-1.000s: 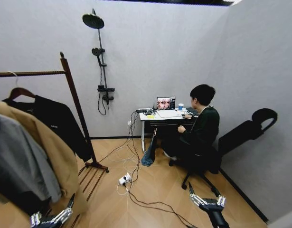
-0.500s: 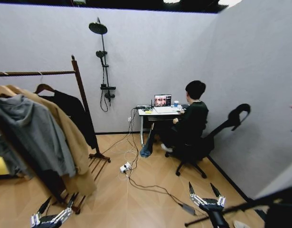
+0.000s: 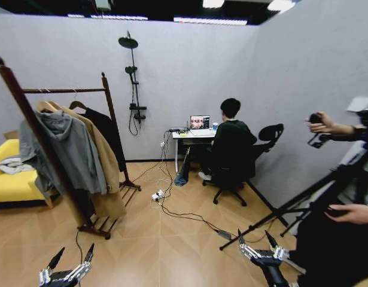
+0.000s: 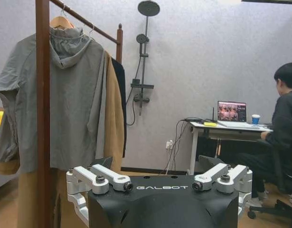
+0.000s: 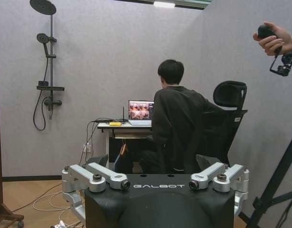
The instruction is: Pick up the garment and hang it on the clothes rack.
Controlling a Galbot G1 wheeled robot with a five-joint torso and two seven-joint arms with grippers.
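Note:
The garment (image 3: 109,133), a black jacket on a wooden hanger, hangs at the far end of the clothes rack (image 3: 64,90), behind a grey hoodie (image 3: 67,149) and a tan coat (image 3: 106,167). In the left wrist view the rack's near post (image 4: 42,118) stands close, and the garment (image 4: 121,95) shows as a dark strip behind the coats. My left gripper (image 3: 73,252) (image 4: 156,164) is open and empty, low at the front left, well short of the rack. Low at the front right, my right gripper (image 3: 254,236) (image 5: 154,161) is open and empty too.
A person sits on an office chair (image 3: 264,140) at a desk (image 3: 192,134) by the far wall. Cables and a power strip (image 3: 155,196) trail over the floor. A tripod (image 3: 291,206) and a standing person are close on the right. A yellow sofa (image 3: 10,179) stands at left.
The whole picture has shifted: the camera has drawn back, so the rack now shows in full and farther off. Both grippers keep their places, open. The tripod and standing person have come into view.

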